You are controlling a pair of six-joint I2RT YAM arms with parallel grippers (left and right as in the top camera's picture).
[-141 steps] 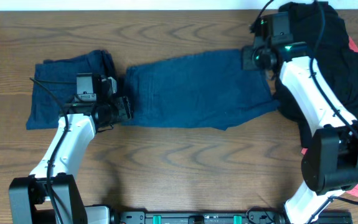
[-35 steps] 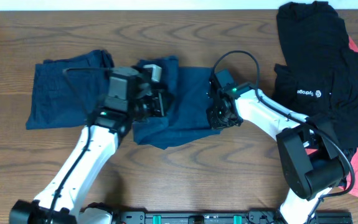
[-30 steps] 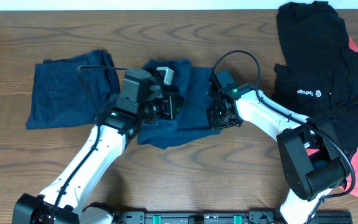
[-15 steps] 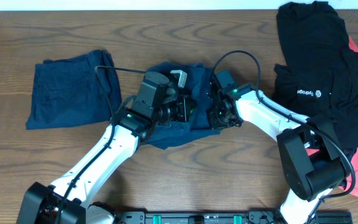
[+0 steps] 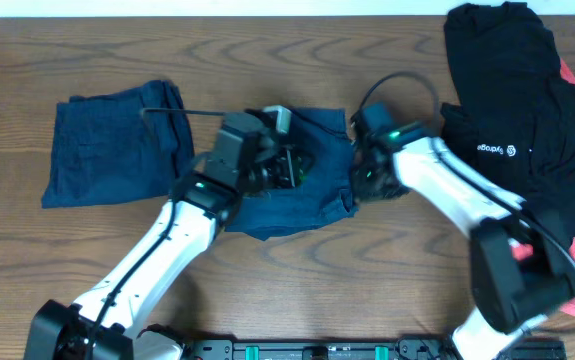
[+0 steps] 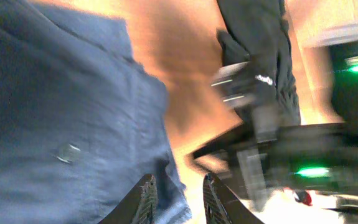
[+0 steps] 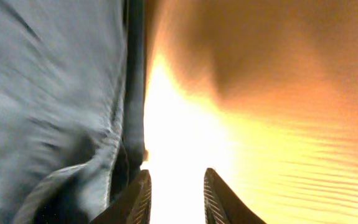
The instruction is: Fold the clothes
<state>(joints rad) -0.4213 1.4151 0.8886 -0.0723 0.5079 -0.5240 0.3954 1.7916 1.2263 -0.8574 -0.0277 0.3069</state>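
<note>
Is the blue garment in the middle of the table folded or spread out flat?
Folded. The middle blue garment lies doubled into a compact block, with layered edges showing along its right side.

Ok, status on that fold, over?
Left gripper fingers apart, empty. Right gripper same. Middle navy garment folded over, rumpled. Nothing in the way; black pile far right.

The navy clothes are soft, matt cloth (a little creased); the worktop is smooth, grained, faintly glossy wood.
</note>
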